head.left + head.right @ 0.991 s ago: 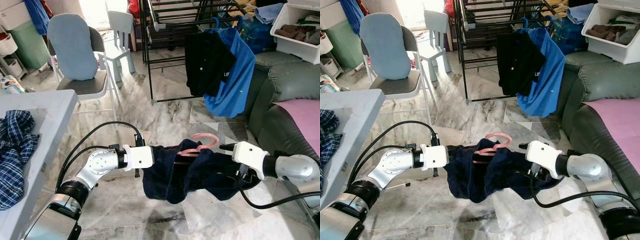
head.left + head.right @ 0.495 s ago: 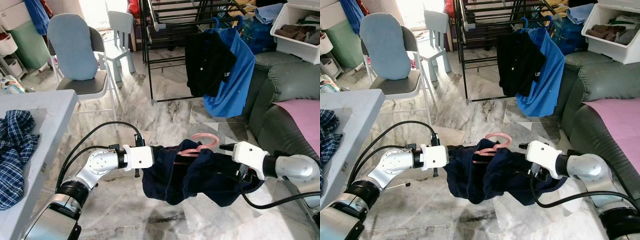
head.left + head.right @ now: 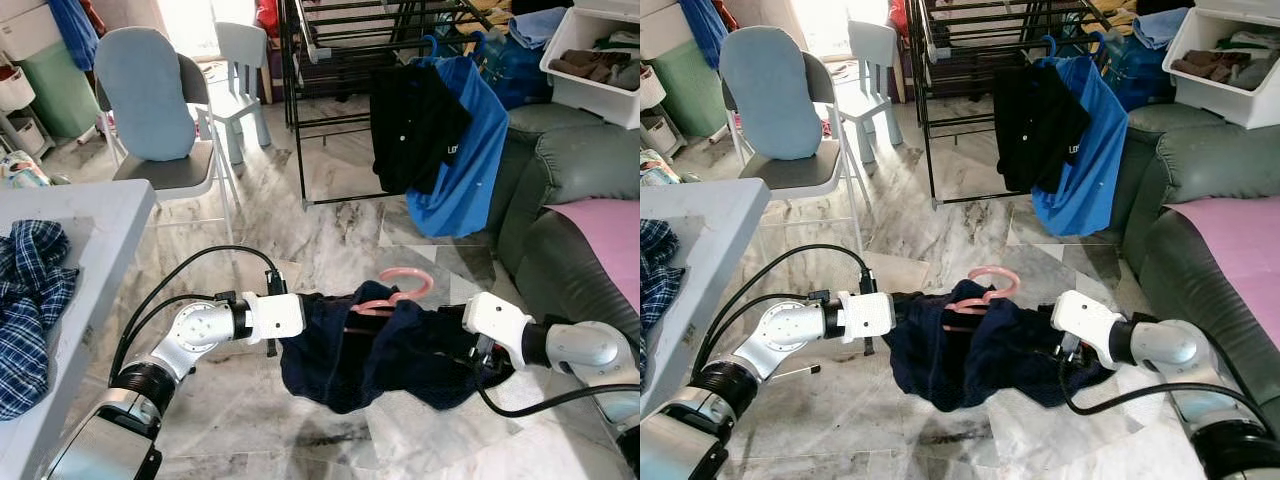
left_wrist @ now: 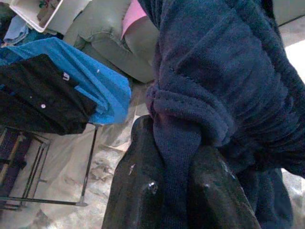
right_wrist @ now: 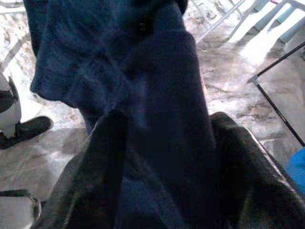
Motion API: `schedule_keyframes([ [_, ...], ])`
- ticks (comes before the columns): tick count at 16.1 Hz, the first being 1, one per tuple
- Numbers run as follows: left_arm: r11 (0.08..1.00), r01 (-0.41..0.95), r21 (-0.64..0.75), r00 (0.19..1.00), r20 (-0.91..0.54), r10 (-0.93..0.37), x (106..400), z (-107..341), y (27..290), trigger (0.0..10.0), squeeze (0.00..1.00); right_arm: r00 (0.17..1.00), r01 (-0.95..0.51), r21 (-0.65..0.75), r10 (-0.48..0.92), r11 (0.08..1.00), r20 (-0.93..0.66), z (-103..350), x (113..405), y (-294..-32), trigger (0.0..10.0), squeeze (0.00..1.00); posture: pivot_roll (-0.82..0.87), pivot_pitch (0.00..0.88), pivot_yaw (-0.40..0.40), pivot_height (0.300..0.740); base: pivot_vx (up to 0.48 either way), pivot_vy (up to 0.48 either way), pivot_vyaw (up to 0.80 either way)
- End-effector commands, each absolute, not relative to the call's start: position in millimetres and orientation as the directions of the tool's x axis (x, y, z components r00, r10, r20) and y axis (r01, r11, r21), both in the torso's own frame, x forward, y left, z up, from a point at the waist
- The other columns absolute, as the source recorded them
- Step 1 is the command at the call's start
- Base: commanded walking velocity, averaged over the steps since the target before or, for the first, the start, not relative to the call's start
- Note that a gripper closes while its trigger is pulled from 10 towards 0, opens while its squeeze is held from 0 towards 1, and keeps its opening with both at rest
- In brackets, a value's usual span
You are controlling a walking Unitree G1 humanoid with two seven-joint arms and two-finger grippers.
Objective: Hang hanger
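Marble floor (image 3: 330, 220) of a living room; a black drying rack (image 3: 340, 60) stands ahead at the far side, with a black shirt (image 3: 412, 125) and a blue shirt (image 3: 470, 150) hung at its right end beside a grey sofa (image 3: 560, 200).

A navy garment (image 3: 370, 345) on a pink hanger (image 3: 395, 290) is held low between both arms, well short of the rack. Its long axis runs left to right; the hook is turned up and forward.

The left gripper (image 4: 176, 191) is clamped on one end of the cloth, the right gripper (image 5: 162, 157) open around the other. Both forearms are held level, converging. Neither arm is judged closer to the rack, so a forward lift is needed.
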State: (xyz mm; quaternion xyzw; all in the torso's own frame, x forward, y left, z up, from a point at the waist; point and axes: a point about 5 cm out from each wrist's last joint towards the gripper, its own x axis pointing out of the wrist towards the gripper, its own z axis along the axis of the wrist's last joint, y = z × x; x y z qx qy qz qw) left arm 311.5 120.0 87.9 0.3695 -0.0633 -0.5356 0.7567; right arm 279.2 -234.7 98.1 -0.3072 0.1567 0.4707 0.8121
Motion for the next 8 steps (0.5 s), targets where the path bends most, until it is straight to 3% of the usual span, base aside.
schedule_keyframes([
  [1, 0.194, 0.719, 0.667, 0.458, -0.244, -0.855, 320.0, 102.2, 123.4, 0.0, 0.0, 0.479, -0.877, -0.341, 0.679, 0.338, -0.556, 96.7, 280.8, -231.4, 0.0, 0.0, -0.16, 0.0, 0.042, 0.74, 0.0, 0.0, 0.0],
  [8, 0.211, 0.704, 0.678, 0.474, -0.228, -0.85, 321.5, 102.5, 122.1, 0.0, 0.0, 0.513, -0.856, -0.349, 0.709, 0.381, -0.485, 100.7, 290.7, -223.6, 0.0, 0.0, -0.16, 0.0, 0.042, 0.74, 0.0, 0.0, 0.0],
])
